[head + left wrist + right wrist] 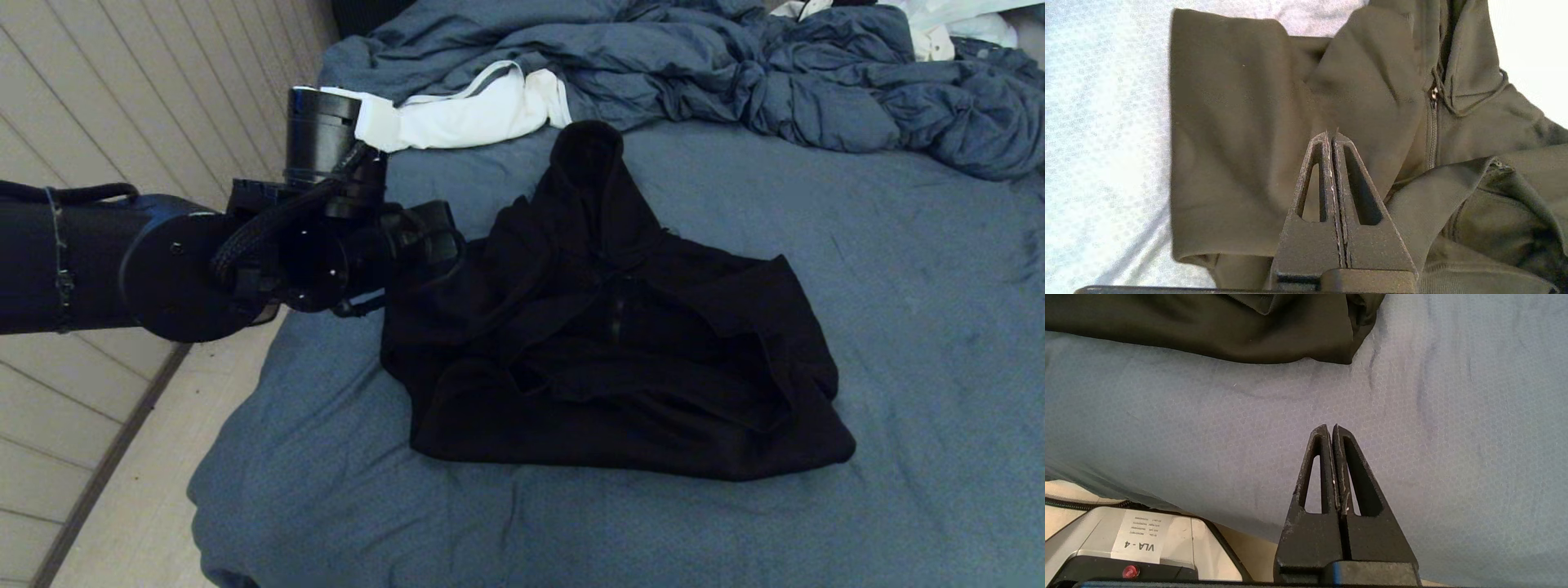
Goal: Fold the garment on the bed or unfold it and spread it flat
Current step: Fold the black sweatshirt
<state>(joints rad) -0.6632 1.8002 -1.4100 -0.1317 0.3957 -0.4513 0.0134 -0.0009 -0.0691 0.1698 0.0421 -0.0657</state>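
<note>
Seen on the bed: the garment, a black zip-front hoodie, lying near the middle of the blue-grey sheet, hood pointing toward the rumpled duvet at the far end. Partly folded, by the look of it: sleeves apparently turned in over the front, bottom hem bunched in a thick roll along the near edge, outline closer to a lumpy triangle than a neat rectangle. Left to do, on this judgement: squaring the sides and doubling the body over. Hovering above the hoodie's left side, the left gripper, tapered black fingers pressed together on nothing, tips over a smooth folded panel beside the zipper. Parked low at the bed's near edge, the right gripper, likewise clenched and empty, over bare sheet, hem of the hoodie well ahead of it. Soft, thick, matte fleece on the hoodie, folds rounded rather than sharp; sheet finely textured with faint creases; white cloth with grey stripes lying apart, beyond the hood
</note>
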